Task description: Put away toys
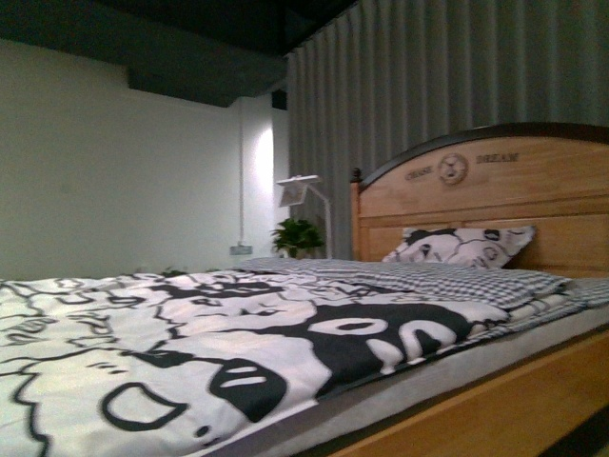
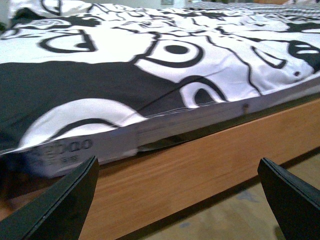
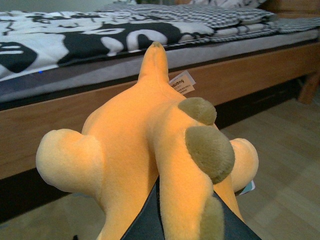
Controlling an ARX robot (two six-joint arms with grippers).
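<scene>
Orange-yellow plush toy [image 3: 145, 150] fills the right wrist view, gripped by the right hand [image 3: 192, 227], whose dark fingers [image 3: 150, 222] clamp its lower body. The toy is soft and rounded, with olive-brown patches on one side and a pointed tuft aimed toward the bed. A white label [image 3: 182, 83] sits near that tuft. The toy is held in the air above the wooden floor [image 3: 285, 165], near the bed frame [image 3: 240, 75] and lower than the top of the mattress.

The left hand [image 2: 177, 162] stands wide, its two black fingers [image 2: 60, 205] far apart with nothing between them. It faces the side of the bed frame, low near the floor.

A black-and-white patterned duvet [image 1: 238, 333] covers the bed, with a checked blanket [image 1: 428, 281] lying further up. A matching pillow [image 1: 461, 246] leans on the wooden headboard [image 1: 495, 190]. Grey curtains [image 1: 428, 76] hang behind, and a green plant [image 1: 298, 235] stands by the white wall.
</scene>
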